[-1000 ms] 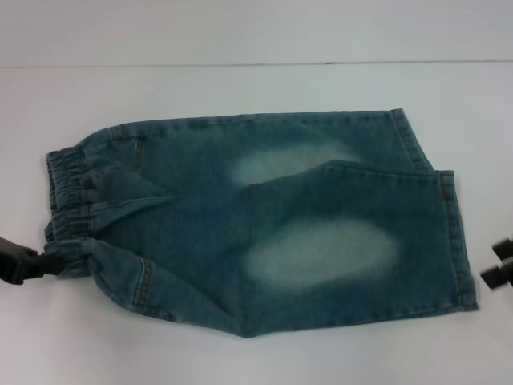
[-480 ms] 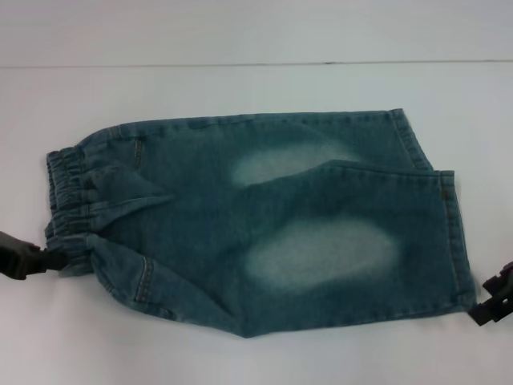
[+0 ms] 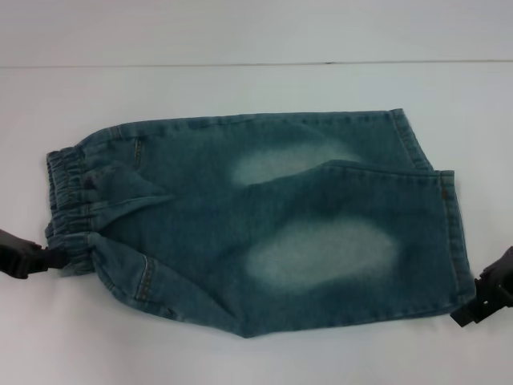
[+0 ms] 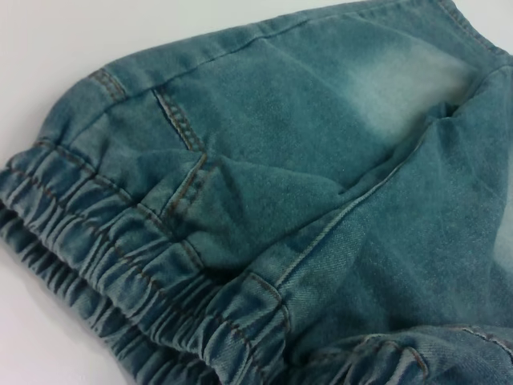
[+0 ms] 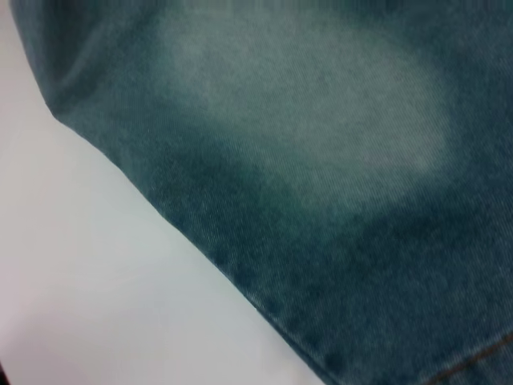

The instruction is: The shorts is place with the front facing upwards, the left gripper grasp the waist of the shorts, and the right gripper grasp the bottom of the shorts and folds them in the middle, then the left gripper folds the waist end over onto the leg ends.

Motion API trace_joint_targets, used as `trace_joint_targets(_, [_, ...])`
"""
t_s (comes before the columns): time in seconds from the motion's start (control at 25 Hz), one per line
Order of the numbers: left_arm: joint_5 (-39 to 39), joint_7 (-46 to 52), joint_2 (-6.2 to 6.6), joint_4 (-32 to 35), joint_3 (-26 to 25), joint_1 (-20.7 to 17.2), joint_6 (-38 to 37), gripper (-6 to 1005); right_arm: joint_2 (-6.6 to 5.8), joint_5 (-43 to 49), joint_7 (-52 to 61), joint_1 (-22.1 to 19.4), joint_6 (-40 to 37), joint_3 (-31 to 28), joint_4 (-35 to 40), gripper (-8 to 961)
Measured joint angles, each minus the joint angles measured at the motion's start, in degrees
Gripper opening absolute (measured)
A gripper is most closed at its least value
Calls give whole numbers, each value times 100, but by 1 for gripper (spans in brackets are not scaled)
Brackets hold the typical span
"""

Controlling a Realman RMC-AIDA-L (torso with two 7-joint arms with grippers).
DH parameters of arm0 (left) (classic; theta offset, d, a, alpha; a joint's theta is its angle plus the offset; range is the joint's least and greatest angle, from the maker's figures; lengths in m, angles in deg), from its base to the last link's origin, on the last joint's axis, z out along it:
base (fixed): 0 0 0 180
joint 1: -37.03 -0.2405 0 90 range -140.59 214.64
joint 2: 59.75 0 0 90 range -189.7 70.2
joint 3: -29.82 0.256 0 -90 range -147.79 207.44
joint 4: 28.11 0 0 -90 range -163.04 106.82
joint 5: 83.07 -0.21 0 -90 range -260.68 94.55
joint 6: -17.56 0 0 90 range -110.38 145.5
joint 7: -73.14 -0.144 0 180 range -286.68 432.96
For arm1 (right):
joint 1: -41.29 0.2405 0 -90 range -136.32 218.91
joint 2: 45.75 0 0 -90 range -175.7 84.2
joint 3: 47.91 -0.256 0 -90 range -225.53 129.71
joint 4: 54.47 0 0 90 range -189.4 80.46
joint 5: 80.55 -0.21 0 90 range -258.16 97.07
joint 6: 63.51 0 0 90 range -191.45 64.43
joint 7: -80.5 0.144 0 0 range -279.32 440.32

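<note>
On the white tabletop [image 3: 240, 353] in my head view, the shorts [image 3: 264, 220] lie spread out, not yet doubled lengthwise, the waist [image 3: 68, 204] to my left and the leg ends [image 3: 449, 233] to my right. The change over the last second is all at the right edge: my right pincer [image 3: 479, 301], which stood clear of the cloth a moment ago, has come in low and now sits at the near corner of the bottom hem, touching or just beside it; I cannot tell from here how far its fingers are parted, nor whether they have cloth between them. My left pincer [image 3: 50, 258] has barely shifted and remains clamped on the near end of the waist, where the gathered band is pulled into a pinch. In my left wrist view the puckered elastic rows [image 4: 120, 281] fill the near part of the picture, very close, with a flap of denim folded over beside them; my own fingers do not show. In my right wrist view I see only the pale faded patch [image 5: 321, 112] and the folded edge of a leg against the tabletop, again with no fingers visible. I judge the lengthwise fold still to come, and the waist-over-leg fold not yet begun.
</note>
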State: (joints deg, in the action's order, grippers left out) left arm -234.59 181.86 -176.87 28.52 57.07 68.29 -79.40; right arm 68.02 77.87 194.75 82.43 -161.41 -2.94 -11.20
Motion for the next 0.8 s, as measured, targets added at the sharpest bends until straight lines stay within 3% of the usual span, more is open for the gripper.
trace_joint_targets(0.36, [49,-15,-26,-21,0,-7,53,27,118,-4,-118,26,138,12,-19,613])
trace_joint_targets(0.8, [53,-2,-23,-15,0,1,49,26,118,3,-152,26,145,7,-22,144])
